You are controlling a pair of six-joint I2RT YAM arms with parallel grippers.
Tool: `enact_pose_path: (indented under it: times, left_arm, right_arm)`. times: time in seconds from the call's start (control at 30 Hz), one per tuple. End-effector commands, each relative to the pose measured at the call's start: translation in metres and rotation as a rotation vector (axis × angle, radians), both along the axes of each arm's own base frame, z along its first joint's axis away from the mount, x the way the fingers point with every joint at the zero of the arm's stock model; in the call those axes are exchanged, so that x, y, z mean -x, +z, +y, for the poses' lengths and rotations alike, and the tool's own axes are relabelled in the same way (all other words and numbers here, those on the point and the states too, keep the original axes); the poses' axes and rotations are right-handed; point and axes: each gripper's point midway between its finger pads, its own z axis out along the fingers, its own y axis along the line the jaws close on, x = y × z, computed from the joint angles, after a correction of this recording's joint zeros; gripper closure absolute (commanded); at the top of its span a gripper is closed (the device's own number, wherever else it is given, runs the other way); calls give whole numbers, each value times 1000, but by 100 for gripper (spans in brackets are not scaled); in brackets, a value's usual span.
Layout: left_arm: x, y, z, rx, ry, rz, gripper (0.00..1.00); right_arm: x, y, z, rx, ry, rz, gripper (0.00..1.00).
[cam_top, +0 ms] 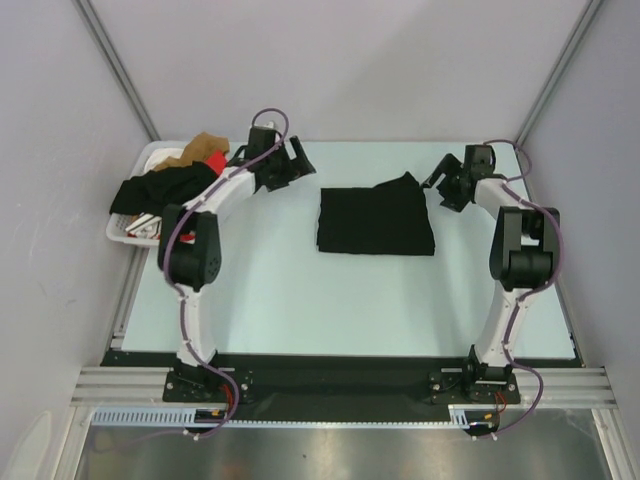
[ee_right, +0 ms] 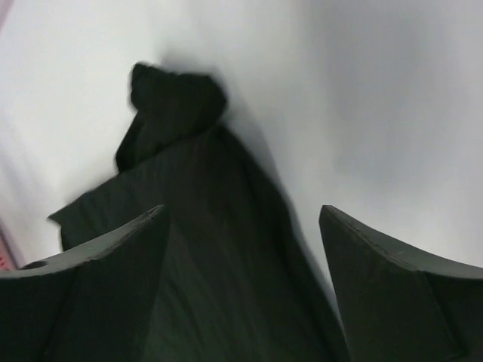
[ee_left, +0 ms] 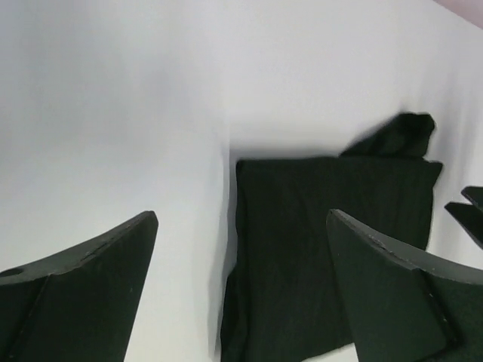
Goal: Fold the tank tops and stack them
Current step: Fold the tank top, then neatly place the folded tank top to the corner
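Note:
A black tank top lies folded into a rough rectangle at the table's middle back, one corner sticking up at its far right. It also shows in the left wrist view and the right wrist view. My left gripper is open and empty, left of the cloth and above the table. My right gripper is open and empty, just right of the cloth's far right corner. A bit of a red tank top shows in the white basket at the far left.
The basket also holds a black garment hanging over its rim and a brown one. Grey walls close in the table at the back and both sides.

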Motion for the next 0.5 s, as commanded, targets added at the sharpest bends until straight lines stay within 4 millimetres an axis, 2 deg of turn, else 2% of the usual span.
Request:
enact_pose_path:
  times: [0.0,0.03,0.07,0.1,0.13,0.17,0.23,0.27,0.37,0.4,0.47]
  left_arm:
    - [27,88,2,24,-40,-215,0]
    - [36,90,-1,33,-49,-224,0]
    - [54,71,-9,32,-70,-174,0]
    - [64,83,-13,48,-87,-203,1]
    - [76,78,-23,53,-111,-195,2]
    - [88,61,-22,52,-106,-148,2]
    - [102,53,-29,71,-128,-117,3]
    - [111,41,-31,68,-136,-85,4]
    - [124,24,-33,49,-149,-53,5]
    - [127,20,-33,43,-151,-44,6]
    - [133,13,-30,34,-148,-30,6]
  right_arm:
    - [-1,69,8,3,51,-217,16]
    - [12,71,13,-13,72,-209,18]
    - [19,71,17,-22,86,-203,18]
    - [28,68,22,-26,100,-180,18]
    - [37,60,23,-21,99,-148,17]
    - [44,65,24,-11,101,-144,16]
    - [57,58,25,12,107,-114,14]
    - [63,53,24,21,110,-100,14]
    - [65,45,18,82,135,-86,17]
    - [67,31,18,90,147,-40,17]
    - [56,31,17,116,183,-40,17]
